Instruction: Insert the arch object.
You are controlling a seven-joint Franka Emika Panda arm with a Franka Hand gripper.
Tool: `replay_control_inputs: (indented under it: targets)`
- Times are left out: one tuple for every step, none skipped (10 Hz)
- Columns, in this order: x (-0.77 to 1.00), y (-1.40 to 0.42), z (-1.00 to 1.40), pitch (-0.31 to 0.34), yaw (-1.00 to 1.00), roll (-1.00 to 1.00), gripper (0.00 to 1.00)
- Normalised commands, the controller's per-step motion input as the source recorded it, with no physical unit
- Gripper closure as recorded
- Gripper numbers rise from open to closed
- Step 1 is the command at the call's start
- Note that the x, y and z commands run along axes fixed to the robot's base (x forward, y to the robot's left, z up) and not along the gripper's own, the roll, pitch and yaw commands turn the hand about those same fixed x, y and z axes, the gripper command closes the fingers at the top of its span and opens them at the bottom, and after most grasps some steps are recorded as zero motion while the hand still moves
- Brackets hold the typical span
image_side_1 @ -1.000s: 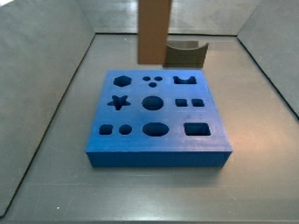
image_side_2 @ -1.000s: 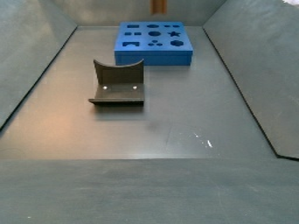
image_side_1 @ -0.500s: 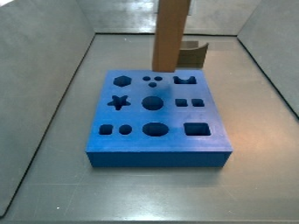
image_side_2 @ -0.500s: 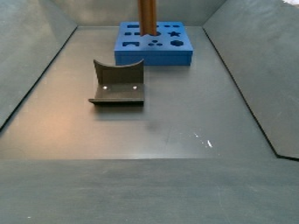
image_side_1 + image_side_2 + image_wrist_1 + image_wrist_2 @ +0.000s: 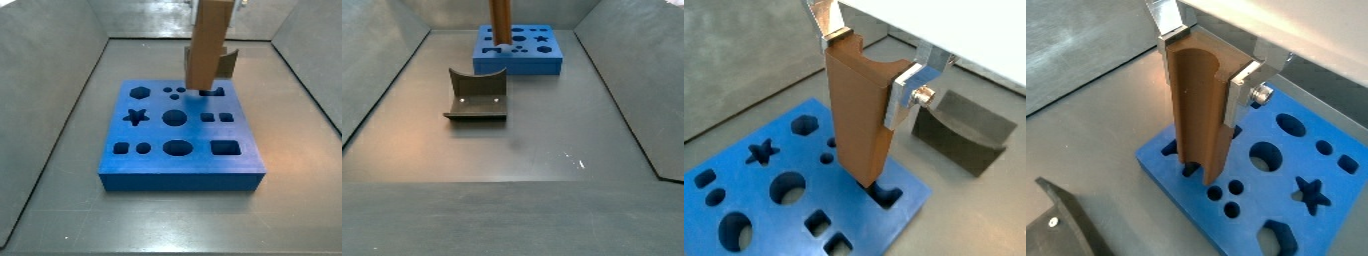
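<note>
Holding the arch object near its top, the gripper stands above the blue board, and the jaws are closed on the two flat sides of the bar, the silver fingers pressing against it. The arch object hangs upright, and its lower end is near the arch-shaped hole in a corner of the blue board — it still hovers above the board, a little to the side of the hole. In a side view the bar rises straight over that corner, and in the far side view it is a thin orange post above the board.

I judge the piece to be stiff and rather light, like wood, not fragile. Its sides are plain and smooth, so it can slip or tilt between the pads if the lower end catches the edge of the hole. The high hold leaves the lower end free for the hole, but it gives a long lever — a small side push could turn the bar.

The dark fixture stands on the table, well apart from the blue board.
</note>
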Motion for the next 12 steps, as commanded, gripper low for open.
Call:
replay_control_inputs:
  targets:
    - [0.35,0.00,-0.35,0.000,-0.05,-0.04,1.00]
    - [0.19,0.00,-0.31,0.000,0.00,-0.01,1.00]
    - [0.13,0.00,-0.26,0.000,0.00,0.00,1.00]
    - [0.12,0.00,-0.24,0.000,0.00,0.00,1.00]
    - [0.09,0.00,-0.23,0.000,0.00,0.00,1.00]
    - [0.09,0.00,-0.29,-0.011,0.00,0.00,1.00]
    - [0.11,-0.01,-0.35,-0.041,0.00,-0.05,1.00]
    - [0.18,-0.05,-0.35,-0.053,0.00,-0.06,1.00]
    - [0.20,-0.05,-0.34,-0.040,0.00,-0.01,1.00]
    - [0.27,-0.02,-0.37,-0.011,0.00,0.00,1.00]
    - [0.21,0.00,-0.37,0.000,0.00,0.07,1.00]
    - [0.00,0.11,-0.33,0.000,0.00,0.18,1.00]
